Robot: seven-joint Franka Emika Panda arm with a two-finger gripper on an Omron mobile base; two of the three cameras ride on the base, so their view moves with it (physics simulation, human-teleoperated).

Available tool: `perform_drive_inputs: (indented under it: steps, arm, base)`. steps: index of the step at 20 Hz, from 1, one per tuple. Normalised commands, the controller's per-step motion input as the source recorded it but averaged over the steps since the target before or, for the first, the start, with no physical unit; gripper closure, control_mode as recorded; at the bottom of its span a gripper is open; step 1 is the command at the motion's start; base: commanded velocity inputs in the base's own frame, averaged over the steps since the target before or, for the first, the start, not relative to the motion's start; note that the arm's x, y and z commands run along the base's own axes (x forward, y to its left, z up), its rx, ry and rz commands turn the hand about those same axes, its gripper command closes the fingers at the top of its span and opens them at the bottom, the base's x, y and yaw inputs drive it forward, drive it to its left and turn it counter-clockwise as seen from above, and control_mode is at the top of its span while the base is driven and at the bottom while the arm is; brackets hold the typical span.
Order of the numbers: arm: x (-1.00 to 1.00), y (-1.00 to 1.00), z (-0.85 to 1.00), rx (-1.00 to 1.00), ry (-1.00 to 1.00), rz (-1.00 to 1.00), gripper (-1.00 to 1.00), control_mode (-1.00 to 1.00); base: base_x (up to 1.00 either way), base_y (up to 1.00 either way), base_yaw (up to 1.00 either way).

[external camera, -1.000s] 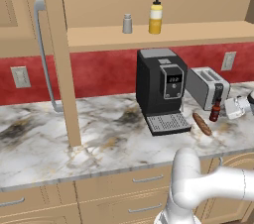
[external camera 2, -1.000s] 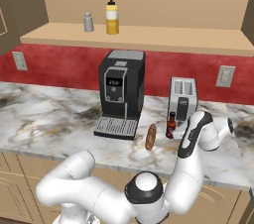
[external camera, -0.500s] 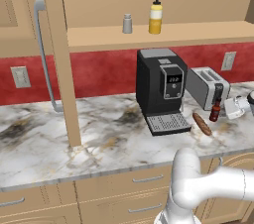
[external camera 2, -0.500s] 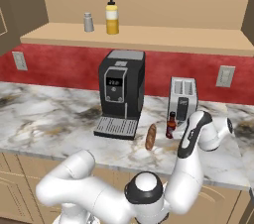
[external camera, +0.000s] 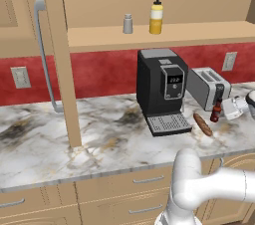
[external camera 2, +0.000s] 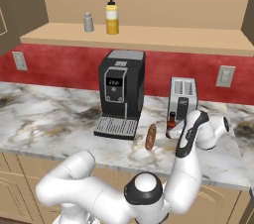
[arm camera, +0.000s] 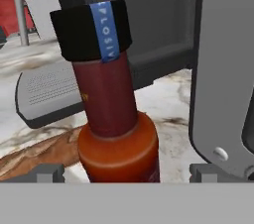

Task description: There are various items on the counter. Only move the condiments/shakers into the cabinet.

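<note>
The dark red sauce bottle [arm camera: 116,124] with its black cap stands upright on the counter [external camera: 99,144] in front of the toaster. My gripper [arm camera: 124,172] is open, one fingertip [arm camera: 47,172] on each side of the bottle's base, with a gap to it on both sides. The base views show the bottle [external camera: 215,112] [external camera 2: 171,123] with my gripper [external camera: 222,110] level with it. The yellow squeeze bottle [external camera: 156,16] [external camera 2: 112,16] and the grey shaker [external camera: 128,24] [external camera 2: 89,22] stand on the cabinet shelf [external camera: 189,34].
A brown baguette [external camera: 202,124] [external camera 2: 150,137] [arm camera: 34,153] lies just left of the sauce bottle. The black coffee machine [external camera: 162,89] stands further left, and the silver toaster [external camera: 209,87] [arm camera: 228,69] right behind the bottle. The open cabinet door with its grey bar handle [external camera: 45,55] hangs at the left.
</note>
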Motion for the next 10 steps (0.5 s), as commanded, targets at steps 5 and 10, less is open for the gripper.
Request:
perform_drive_inputs:
  steps: [5, 10]
  arm:
    - [0.0, 0.13, 0.0, 0.0, 0.0, 0.0, -1.0, -1.0]
    - [0.0, 0.01, 0.0, 0.0, 0.0, 0.0, 1.0, -1.0]
  base:
    - [0.0, 0.0, 0.0]
    - [0.0, 0.0, 0.0]
